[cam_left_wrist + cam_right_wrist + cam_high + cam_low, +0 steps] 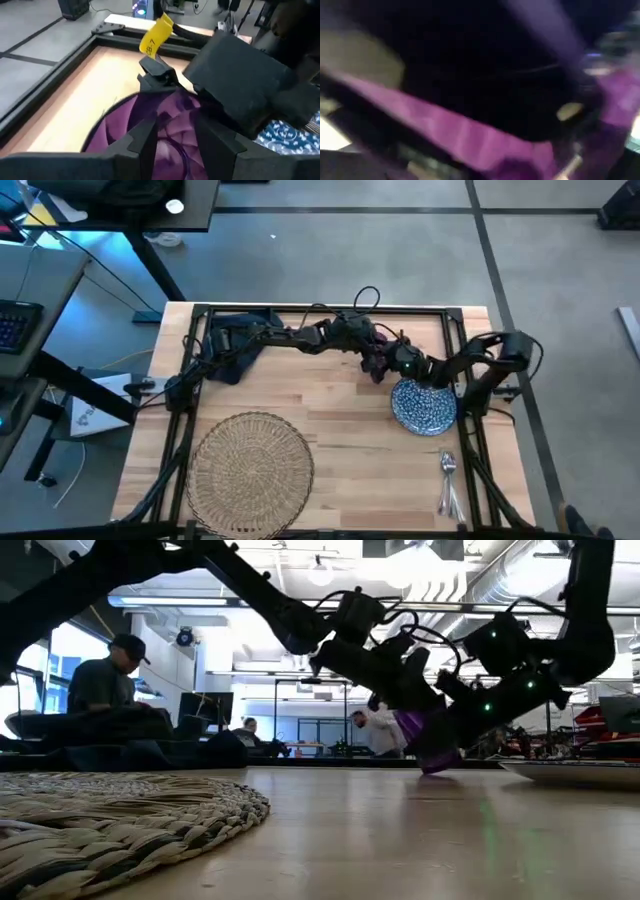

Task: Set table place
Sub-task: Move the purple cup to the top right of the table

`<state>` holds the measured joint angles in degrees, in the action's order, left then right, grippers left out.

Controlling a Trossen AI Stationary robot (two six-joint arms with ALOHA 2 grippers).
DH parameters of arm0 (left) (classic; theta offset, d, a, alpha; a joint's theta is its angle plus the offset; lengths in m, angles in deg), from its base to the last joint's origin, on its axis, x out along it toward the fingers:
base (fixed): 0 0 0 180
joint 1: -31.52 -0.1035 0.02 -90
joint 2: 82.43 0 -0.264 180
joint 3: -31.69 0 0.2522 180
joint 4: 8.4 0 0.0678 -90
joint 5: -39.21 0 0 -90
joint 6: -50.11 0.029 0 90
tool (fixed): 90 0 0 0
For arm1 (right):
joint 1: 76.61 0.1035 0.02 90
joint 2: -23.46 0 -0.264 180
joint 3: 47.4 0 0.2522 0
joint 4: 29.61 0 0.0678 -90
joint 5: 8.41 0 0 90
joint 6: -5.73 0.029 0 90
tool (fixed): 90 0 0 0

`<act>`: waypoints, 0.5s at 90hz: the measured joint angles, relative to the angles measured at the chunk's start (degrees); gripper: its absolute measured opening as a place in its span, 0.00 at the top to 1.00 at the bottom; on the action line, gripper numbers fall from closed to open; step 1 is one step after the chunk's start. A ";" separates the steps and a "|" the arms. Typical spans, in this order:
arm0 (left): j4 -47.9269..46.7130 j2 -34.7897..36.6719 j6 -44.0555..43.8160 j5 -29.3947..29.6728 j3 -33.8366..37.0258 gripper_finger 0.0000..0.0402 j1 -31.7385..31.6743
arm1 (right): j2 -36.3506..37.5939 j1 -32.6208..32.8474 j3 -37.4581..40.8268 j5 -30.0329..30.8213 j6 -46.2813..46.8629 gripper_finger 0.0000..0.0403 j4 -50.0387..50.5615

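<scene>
The small purple cup [430, 745] hangs tilted just above the table [330, 430], at the far right of its middle. My left gripper [175, 145] reaches across from the left and is shut on it. My right gripper [405, 365] comes in from the right, tight against the cup's other side. The blue-white speckled plate [423, 405] lies flat right of the cup. The round wicker mat [250, 460] lies at the near left. A dark napkin [235, 340] lies far left under my left arm. Silver cutlery [448, 480] lies near right. My left gripper has the purple cup [167, 125] between its two fingers [145, 142], slanting down from the table's left. Purple shows both between and outside the fingers, so which part they hold I cannot tell. The cup is tilted, its lower edge [437, 768] at or just above the tabletop.
A black rail frame [330, 308] runs around the tabletop. A yellow tag [156, 35] on my right arm's cable sits just beyond the cup. People sit and stand in the room behind the table. Bare wood lies between the mat and the plate.
</scene>
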<state>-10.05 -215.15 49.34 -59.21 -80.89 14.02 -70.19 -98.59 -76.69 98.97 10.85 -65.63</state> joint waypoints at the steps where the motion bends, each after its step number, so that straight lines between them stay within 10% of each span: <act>1: 0.03 0.00 0.09 0.04 -0.11 0.72 0.00 | 0.22 0.00 0.03 -0.03 0.04 0.01 0.31; 45: -6.25 0.46 2.95 0.10 -3.69 0.72 0.07 | 3.70 0.26 0.07 -2.38 -0.22 0.01 2.15</act>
<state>-16.29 -214.70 52.29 -59.11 -84.59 14.09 -66.48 -98.33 -76.62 96.59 10.63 -63.48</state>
